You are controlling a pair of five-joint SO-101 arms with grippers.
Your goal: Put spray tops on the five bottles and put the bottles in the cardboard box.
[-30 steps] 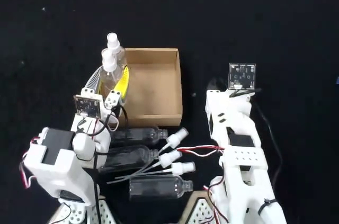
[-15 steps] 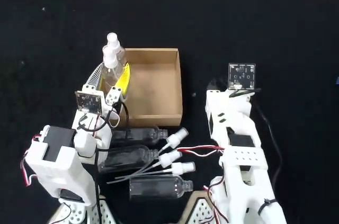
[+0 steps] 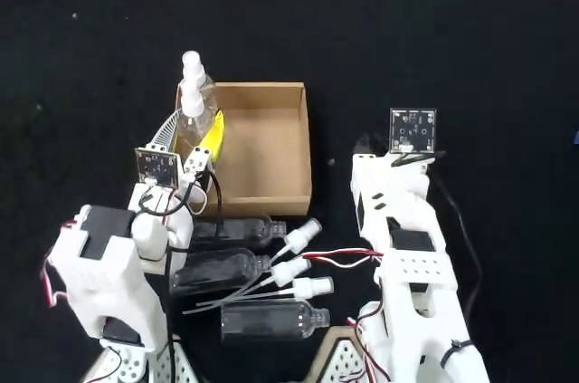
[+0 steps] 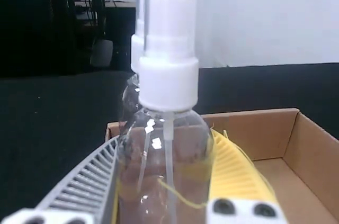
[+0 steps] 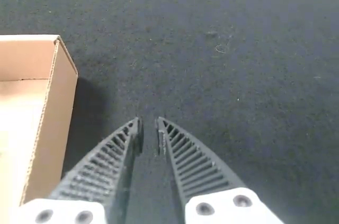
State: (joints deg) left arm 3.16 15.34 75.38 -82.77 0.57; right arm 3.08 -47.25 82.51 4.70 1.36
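The cardboard box (image 3: 262,143) sits open on the black table (image 3: 470,39), its floor showing bare cardboard. The left gripper (image 3: 194,136) pinches 1 upright capped bottle (image 4: 161,160) between its grey and yellow fingers, right at the box's left wall. A 2nd capped bottle (image 3: 201,84) stands just behind it, near the box's far left corner. Just in front of the box, 3 uncapped bottles (image 3: 217,270) lie on their sides, with 3 loose spray tops (image 3: 291,269) beside their necks. The right gripper (image 5: 148,130) hangs over the table to the right of the box, jaws nearly pressed together on nothing.
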